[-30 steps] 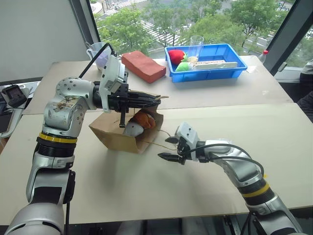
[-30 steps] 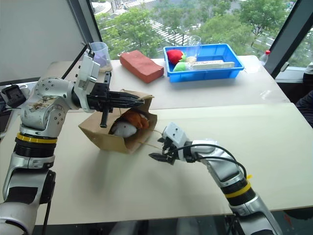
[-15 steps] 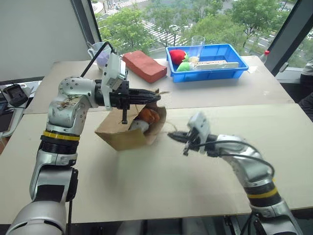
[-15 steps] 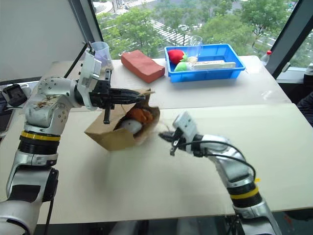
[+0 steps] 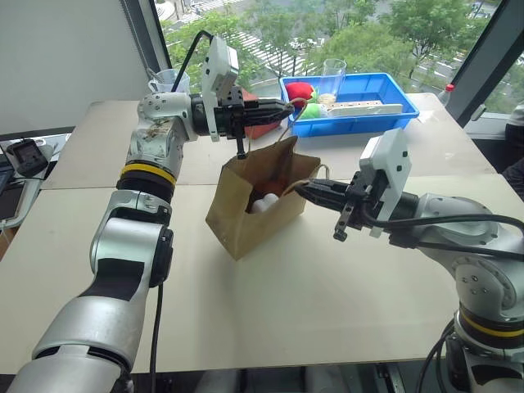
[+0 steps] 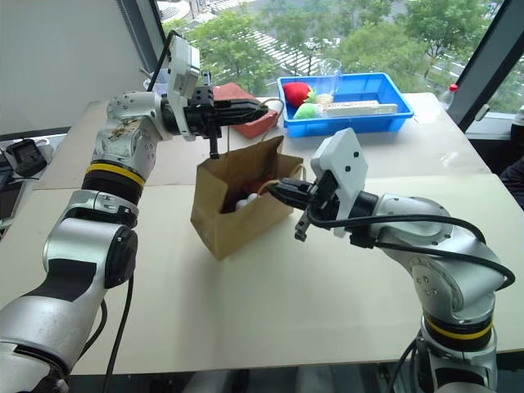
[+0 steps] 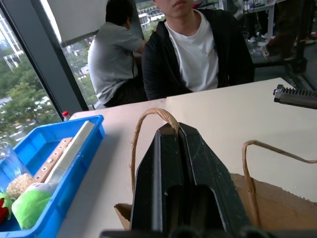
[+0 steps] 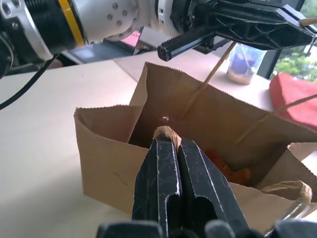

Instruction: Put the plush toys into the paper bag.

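Observation:
The brown paper bag stands upright on the table, its mouth pulled open between my two arms. My left gripper is shut on one cord handle above the bag's far side. At the near rim my right gripper is shut on the other handle. Both plush toys lie inside the bag: the white plush toy shows through the mouth, and a bit of the orange plush toy shows deeper in.
A blue tray with red and green soft items and a clear cup stands at the table's back. A reddish block lies behind my left gripper. Two people sit beyond the table's right side.
My right gripper has shut on the bag's near handle and risen. My left gripper has lifted the other handle up and forward. The bag has gone from lying tilted to standing upright.

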Robot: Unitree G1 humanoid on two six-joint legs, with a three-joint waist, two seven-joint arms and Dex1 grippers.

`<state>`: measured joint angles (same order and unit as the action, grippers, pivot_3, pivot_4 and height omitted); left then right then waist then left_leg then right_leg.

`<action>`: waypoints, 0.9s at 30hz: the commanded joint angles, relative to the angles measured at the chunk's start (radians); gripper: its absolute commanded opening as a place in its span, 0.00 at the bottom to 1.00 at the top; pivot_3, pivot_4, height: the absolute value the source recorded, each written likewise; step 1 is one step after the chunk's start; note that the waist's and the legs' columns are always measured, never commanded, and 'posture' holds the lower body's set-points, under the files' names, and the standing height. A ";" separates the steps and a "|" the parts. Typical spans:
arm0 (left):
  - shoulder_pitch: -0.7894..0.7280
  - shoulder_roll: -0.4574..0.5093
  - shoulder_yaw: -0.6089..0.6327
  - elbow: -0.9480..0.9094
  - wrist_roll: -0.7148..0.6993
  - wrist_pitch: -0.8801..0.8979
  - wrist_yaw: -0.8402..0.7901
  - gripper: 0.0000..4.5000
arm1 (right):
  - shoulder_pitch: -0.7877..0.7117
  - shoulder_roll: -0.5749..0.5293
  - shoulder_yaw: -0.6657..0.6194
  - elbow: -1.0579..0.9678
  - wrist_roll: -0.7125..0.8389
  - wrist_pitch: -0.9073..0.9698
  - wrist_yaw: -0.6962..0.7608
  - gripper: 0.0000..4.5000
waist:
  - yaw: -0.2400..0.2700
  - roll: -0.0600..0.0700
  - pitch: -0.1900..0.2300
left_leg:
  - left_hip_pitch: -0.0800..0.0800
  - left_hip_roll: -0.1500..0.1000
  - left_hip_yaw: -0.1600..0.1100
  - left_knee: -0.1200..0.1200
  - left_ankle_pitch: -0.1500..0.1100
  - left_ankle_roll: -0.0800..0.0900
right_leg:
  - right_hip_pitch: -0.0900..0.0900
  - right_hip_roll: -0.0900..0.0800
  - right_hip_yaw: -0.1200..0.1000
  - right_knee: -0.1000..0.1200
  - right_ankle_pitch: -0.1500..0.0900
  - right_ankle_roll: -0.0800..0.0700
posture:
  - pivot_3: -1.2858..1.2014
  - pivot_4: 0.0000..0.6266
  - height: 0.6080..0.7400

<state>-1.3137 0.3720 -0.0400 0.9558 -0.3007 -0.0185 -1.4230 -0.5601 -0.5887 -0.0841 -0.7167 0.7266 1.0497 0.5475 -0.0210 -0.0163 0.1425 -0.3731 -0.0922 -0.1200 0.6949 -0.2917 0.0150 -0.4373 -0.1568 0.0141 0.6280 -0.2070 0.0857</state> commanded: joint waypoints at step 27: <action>0.519 0.347 0.210 -1.019 -0.223 0.648 0.183 0.96 | -0.249 -0.104 0.175 0.268 -0.082 -0.182 0.343 0.60 | -0.030 0.001 0.000 | -0.001 0.002 -0.002 -0.001 0.000 -0.001 | -0.004 0.002 0.001 0.002 0.000 0.000 | 0.52 0.24 1.00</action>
<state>-0.7963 0.6799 0.1068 0.0187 -0.4801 0.5832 -1.2639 -0.7782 -0.6773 0.1371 -0.4115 0.6136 0.8629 0.8483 -0.0507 -0.0158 0.1426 -0.3736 -0.0904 -0.1224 0.6937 -0.2915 0.0140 -0.4414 -0.1550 0.0148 0.6302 -0.2067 0.0862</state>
